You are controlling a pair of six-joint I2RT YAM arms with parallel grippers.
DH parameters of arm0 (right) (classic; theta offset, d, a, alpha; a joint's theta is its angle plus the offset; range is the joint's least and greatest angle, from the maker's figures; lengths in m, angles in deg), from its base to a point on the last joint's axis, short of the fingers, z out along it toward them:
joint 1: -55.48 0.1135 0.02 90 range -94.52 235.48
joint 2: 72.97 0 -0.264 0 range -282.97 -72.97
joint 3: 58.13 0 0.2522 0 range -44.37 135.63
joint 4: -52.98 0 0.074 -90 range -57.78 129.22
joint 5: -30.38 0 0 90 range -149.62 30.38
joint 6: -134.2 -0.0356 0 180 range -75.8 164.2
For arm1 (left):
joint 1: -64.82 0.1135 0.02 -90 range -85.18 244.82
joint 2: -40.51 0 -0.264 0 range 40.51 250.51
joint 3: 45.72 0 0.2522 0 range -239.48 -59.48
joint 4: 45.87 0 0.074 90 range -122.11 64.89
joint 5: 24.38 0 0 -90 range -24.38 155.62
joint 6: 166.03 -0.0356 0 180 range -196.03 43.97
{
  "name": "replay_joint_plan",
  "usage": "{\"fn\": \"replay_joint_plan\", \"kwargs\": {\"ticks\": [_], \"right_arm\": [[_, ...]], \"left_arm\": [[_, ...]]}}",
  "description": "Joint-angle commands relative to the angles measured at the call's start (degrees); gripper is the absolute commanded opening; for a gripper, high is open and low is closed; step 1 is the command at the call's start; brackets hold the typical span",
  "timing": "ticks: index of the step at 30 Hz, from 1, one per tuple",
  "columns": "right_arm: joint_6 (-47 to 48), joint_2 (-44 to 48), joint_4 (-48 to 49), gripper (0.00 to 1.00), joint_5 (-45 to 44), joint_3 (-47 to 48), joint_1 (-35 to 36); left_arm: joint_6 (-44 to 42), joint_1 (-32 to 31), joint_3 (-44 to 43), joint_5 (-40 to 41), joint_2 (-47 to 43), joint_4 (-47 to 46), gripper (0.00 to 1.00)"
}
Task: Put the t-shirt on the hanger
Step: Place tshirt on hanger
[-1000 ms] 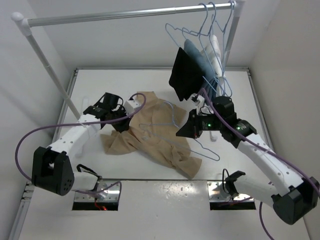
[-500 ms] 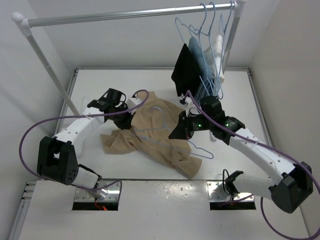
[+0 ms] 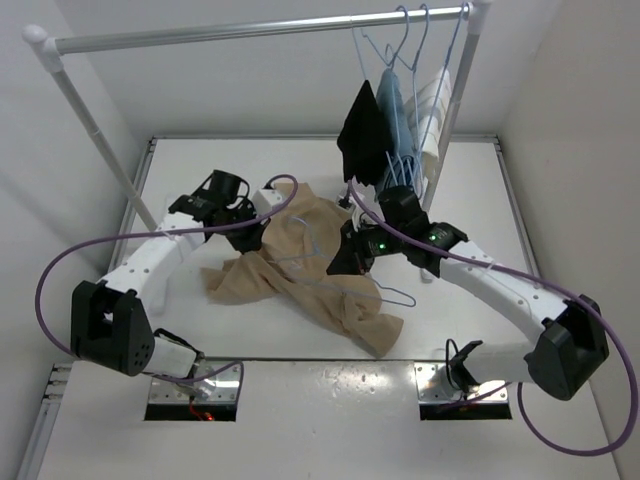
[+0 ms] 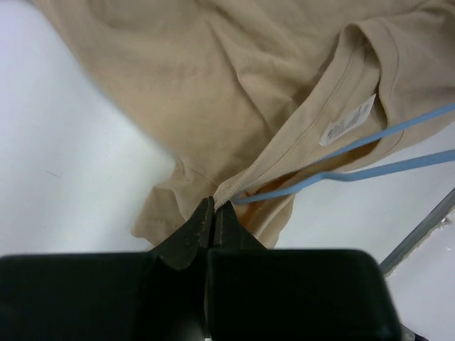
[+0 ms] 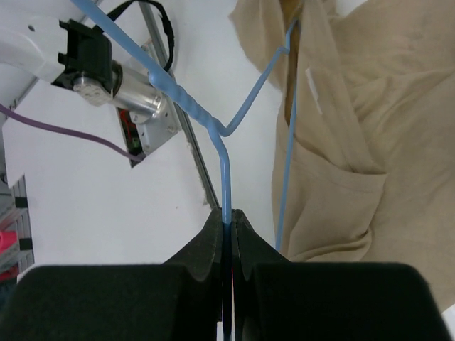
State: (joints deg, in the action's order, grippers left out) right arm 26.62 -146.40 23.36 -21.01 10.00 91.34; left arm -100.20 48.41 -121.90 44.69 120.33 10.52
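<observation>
- Jaws first: the left gripper [image 4: 213,207] is pinched right down on the ribbed neck edge of the t-shirt [image 4: 234,85]. No gap between the fingers, and the collar rim comes straight out of the tips and runs up and off to the right.
- Just past those tips the light-blue hanger [image 4: 398,167] pokes into the neck opening. Two wire runs cross the collar close under the white label [image 4: 346,122]. The wire is beside the left jaws, not in them.
- The right gripper [image 5: 227,213] is clamped on the hanger wire itself, with the fingers closed flat against it. From the tips the wire goes straight up, kinks, then turns into the twisted bit heading up-left.
- In the right wrist view another run of wire heads up along the tan cloth, just right of the jaws. Its bend near the top sits at the edge of the fabric.
- From the top camera the t-shirt is a crumpled heap on the white table [image 3: 180,170] between the two arms. The left gripper is at its upper-left edge and the right gripper at its right side.
- Farther back, the rail [image 3: 250,27] spans the table. A black garment [image 3: 362,135], a blue garment [image 3: 392,105] and a white garment [image 3: 432,100] hang bunched at its right end.
</observation>
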Motion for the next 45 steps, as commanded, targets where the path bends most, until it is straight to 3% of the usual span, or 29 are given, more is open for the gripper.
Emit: {"fn": "replay_joint_plan", "kwargs": {"ticks": [1,5,12,20,24,25,28,30,34,39,41,45], "right_arm": [[4.13,-0.93,-1.1,0.0,1.91,3.46,1.23],[3.44,-0.93,1.61,0.0,2.61,1.8,1.76],[-2.54,-2.15,26.89,0.0,-2.66,-3.22,2.81],[-3.33,-6.29,36.94,0.0,-5.82,-4.35,3.34],[-4.56,-5.59,43.53,0.0,-6.35,-8.92,3.34],[-4.56,-5.59,46.85,0.0,-6.35,-11.37,3.34],[-5.09,-6.11,54.4,0.0,-5.83,-16.64,3.34],[-5.09,-8.04,58.46,0.0,-5.83,-20.16,3.34],[-6.41,-12.61,69.88,0.0,-4.6,-23.43,3.34],[-9.05,-16.83,74.13,0.0,-3.37,-24.05,3.34],[-9.05,-16.84,74.74,0.0,-3.37,-24.05,3.34],[-7.46,-16.31,70.8,0.0,-2.23,-22.47,3.34]], "left_arm": [[-0.89,0.06,-5.43,-2.27,-0.45,-0.28,0.0],[-2.99,0.06,-11.13,-8.4,-0.45,4.63,0.0],[-2.65,-4.94,-14.74,-16.07,-1.68,9.14,0.0],[1.84,-9.17,-19.85,-18.8,-1.15,9.66,0.0],[1.84,-9.17,-17.49,-16.87,-1.76,9.66,0.23],[1.23,-9.17,-17.48,-16.86,-1.76,9.66,0.36],[-0.09,-8.04,-16.86,-15.2,-2.47,9.66,0.56],[-1.41,-7.16,-16.86,-14.49,-2.99,9.66,0.63],[-2.81,-4.79,-18.18,-10.9,-3.52,8.44,0.86],[-7.38,0.05,-18.1,-6.24,-5.45,3.97,0.91],[-12.19,2.42,-15.56,-6.23,-7.81,1.77,1.0],[-22.57,6.55,-9.67,-10.35,-12.91,-3.6,1.0]]}}
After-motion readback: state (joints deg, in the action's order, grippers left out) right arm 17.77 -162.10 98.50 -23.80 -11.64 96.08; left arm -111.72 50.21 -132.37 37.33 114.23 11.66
